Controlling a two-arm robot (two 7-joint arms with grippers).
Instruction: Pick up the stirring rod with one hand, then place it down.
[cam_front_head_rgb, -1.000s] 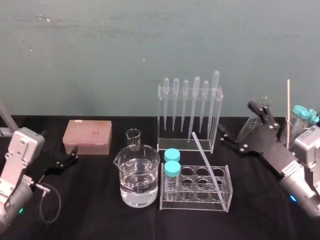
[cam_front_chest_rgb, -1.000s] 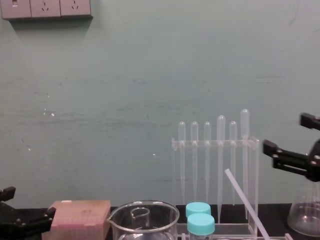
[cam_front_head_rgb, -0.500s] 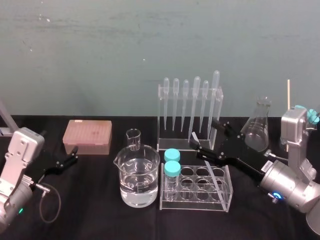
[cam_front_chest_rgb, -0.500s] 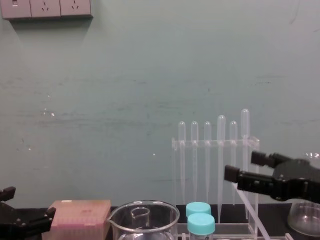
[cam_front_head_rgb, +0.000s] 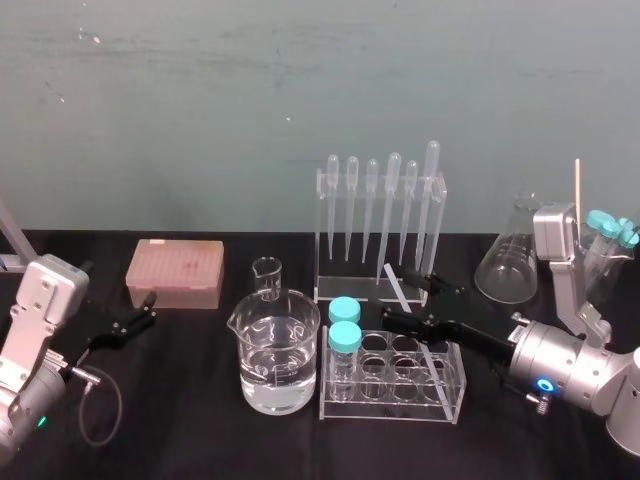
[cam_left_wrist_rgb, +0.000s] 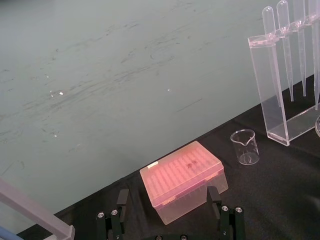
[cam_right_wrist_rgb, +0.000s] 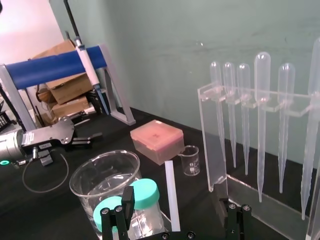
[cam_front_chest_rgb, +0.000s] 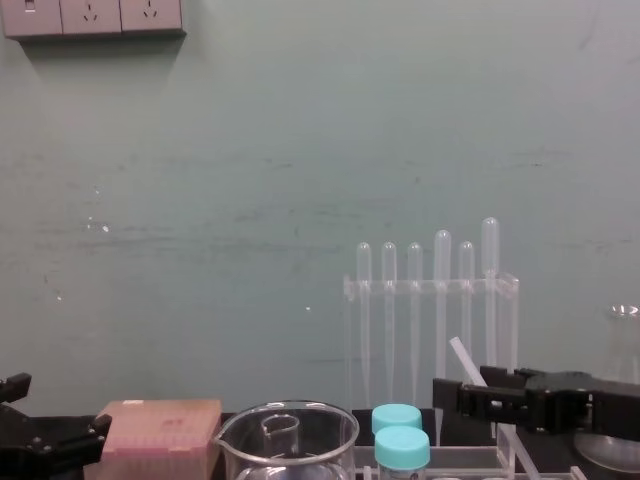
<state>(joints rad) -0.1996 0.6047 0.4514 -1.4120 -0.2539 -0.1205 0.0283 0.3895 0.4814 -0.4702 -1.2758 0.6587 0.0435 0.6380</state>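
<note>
A: Nearest the robot, what stands on the black tabletop?

B: A clear rack of round holes, with two teal-capped vials at its left end. Just left of it is a large beaker partly filled with clear liquid.

A: And the stirring rod?

B: Its lower end sits in the right part of the rack; which hole cannot be told. It leans up and away to the left, and its upper end is free in front of the pipette stand.

A: Position of the right gripper?

B: It reaches in from the right, roughly level, just above the rack. Its jaws are apart, one on each side of the rod's upper part. The right wrist view shows a gap between the rod and each jaw.

A: The left gripper?

B: Low at the left of the tabletop, jaws apart and holding nothing, pointing toward a pink box.

A: Farther back?

B: A small beaker sits between the box and a clear stand hung with six pipettes. A conical flask stands right of the stand, near the wall.
</note>
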